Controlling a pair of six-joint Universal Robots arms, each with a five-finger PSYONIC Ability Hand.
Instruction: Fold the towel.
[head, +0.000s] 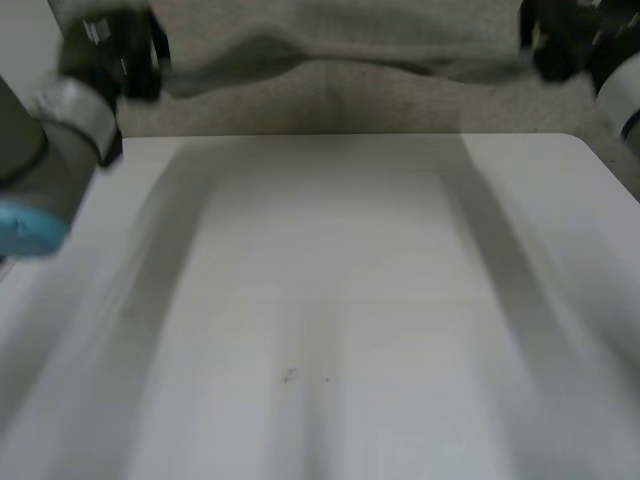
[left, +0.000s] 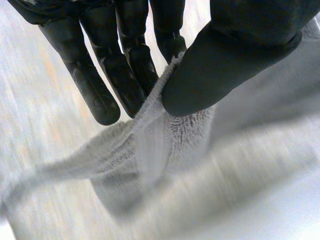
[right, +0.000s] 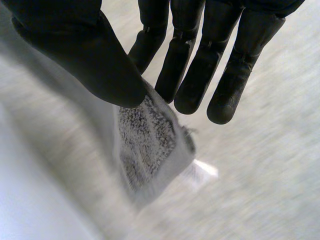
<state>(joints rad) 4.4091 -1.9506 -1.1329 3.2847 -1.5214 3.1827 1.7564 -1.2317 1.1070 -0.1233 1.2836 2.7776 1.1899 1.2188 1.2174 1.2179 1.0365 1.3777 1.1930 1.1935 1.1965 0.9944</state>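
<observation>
Before me: a white tabletop (head: 330, 260), matte, its far edge straight and its far right corner rounded. Two small dark specks (head: 289, 376) sit on it, toward my side of the middle. Beyond the far edge lies a beige, speckled wall (head: 360, 105), concrete-like. The light is soft and even.

One towel (head: 330, 45), two hands (head: 125, 52) (head: 556, 45), one table (head: 330, 300)

You have a towel (right: 150, 142) of pale, rough looped cloth, a left robot hand (left: 227, 65) and right robot hand (right: 90, 60) of smooth, dully shining black plastic, and a smooth matt white counter (head: 320, 300).
</observation>
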